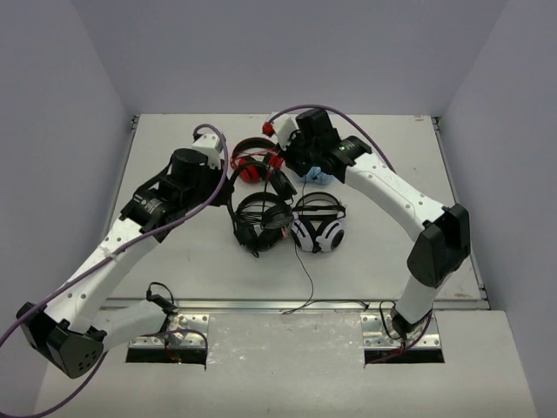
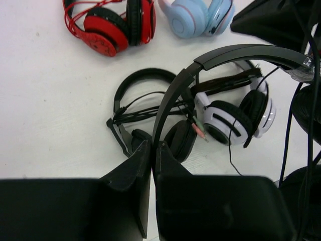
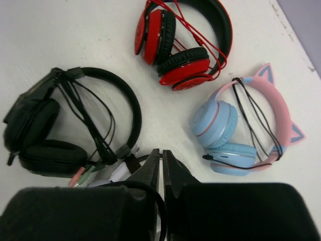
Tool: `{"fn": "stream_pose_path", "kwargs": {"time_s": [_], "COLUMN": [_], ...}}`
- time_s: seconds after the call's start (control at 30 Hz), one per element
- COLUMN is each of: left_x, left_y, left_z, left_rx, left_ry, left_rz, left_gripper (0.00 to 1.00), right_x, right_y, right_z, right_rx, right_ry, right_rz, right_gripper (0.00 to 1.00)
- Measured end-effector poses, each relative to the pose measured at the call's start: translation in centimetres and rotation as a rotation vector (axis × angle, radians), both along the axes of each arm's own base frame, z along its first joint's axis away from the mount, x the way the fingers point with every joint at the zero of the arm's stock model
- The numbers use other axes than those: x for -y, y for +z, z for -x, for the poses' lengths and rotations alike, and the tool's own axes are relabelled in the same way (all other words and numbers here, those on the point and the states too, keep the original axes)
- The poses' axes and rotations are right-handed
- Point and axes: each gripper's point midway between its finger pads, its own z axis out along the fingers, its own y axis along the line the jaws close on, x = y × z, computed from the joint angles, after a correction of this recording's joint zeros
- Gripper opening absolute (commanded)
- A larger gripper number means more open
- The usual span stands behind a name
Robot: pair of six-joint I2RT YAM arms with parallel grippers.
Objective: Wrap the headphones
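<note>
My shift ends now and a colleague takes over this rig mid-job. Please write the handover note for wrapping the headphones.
Left end effector: shut on the thin headband of the small all-black wire-frame headphones, holding them raised over the white padded headset.
Right end effector: shut; whether it pinches anything cannot be told.
Done: headphones picked up.
Left to do: their long thin black cable hangs loose and is not yet wound around them.
</note>
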Motion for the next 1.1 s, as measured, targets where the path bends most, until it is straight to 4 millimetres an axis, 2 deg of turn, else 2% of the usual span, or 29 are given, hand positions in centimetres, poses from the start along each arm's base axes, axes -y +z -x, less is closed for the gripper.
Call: {"fn": "stream_pose_path", "kwargs": {"time_s": [0.1,0.27,0.4,0.53,0.67,0.77,0.87,0.9,1.1], "left_x": [-0.1,-0.4,-1.3,-3.0,-4.8,-5.4,-5.6,-5.6,-6.7], "left_y": [2.6,7.7,12.9,18.6,23.3,25.4,26.9,27.0,26.4], "left_z": [0.2,0.6,0.6,0.9,1.1,0.9,0.3,0.0,-2.8], "left_rx": [0.054,0.157,0.264,0.365,0.443,0.463,0.473,0.466,0.425], "left_ry": [0.012,0.039,0.099,0.204,0.303,0.353,0.386,0.4,0.538], "left_rz": [0.042,0.129,0.205,0.291,0.363,0.391,0.407,0.404,0.323], "left_gripper": [0.0,0.01,0.0,0.0,0.0,0.0,0.0,0.0,0.0], "right_x": [-0.4,-2.6,-5.0,-7.4,-9.3,-10.3,-11.0,-11.2,-11.3], "right_y": [0.4,3.1,5.7,8.3,9.0,8.0,6.8,6.5,5.0], "right_z": [1.1,3.5,5.5,6.5,6.7,6.8,6.6,6.5,7.7], "right_rx": [-0.027,-0.038,-0.047,-0.085,-0.141,-0.207,-0.263,-0.28,-0.323], "right_ry": [0.028,0.128,0.227,0.32,0.381,0.397,0.399,0.4,0.395], "right_rz": [-0.087,-0.303,-0.506,-0.677,-0.805,-0.865,-0.897,-0.905,-0.913], "right_gripper": [0.09,0.15,0.13,0.09,0.12,0.17,0.07,0.01,0.01]}}
